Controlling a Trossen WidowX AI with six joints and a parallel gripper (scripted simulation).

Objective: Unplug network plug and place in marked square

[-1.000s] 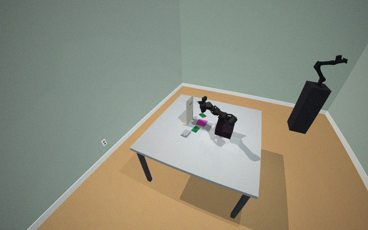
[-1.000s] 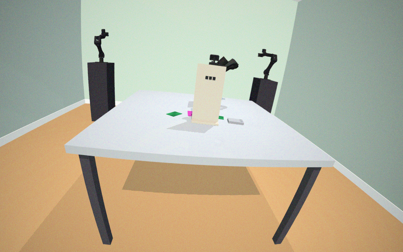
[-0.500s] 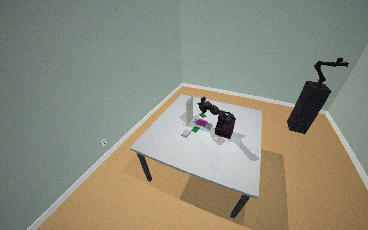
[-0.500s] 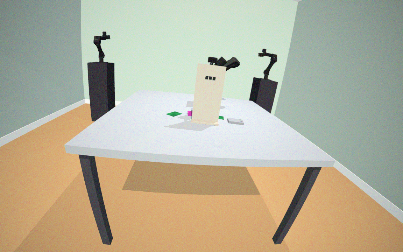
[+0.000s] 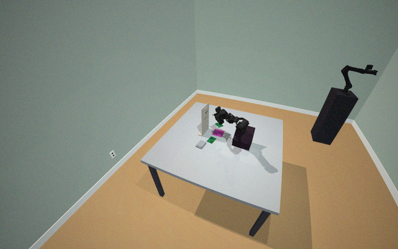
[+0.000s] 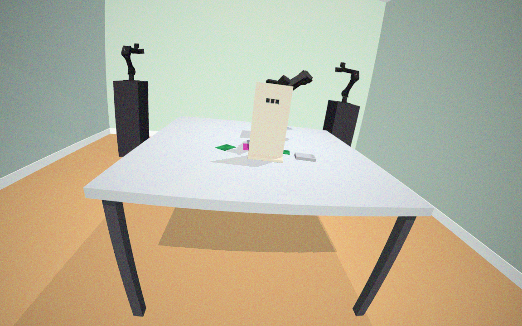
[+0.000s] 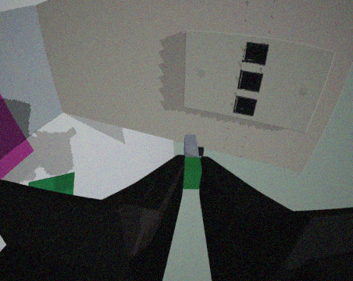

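Now the gripper (image 7: 192,172) is pinched nearly shut on the small grey plug (image 7: 191,146), which shows between the fingertips, clear of the panel (image 7: 109,58) and its three dark sockets (image 7: 250,80). Judging by this, the carry to the marked square is in hand (likely the magenta patch (image 5: 217,132)). Lower it level and slowly, releasing only once the plug rests on the table (image 5: 240,173).
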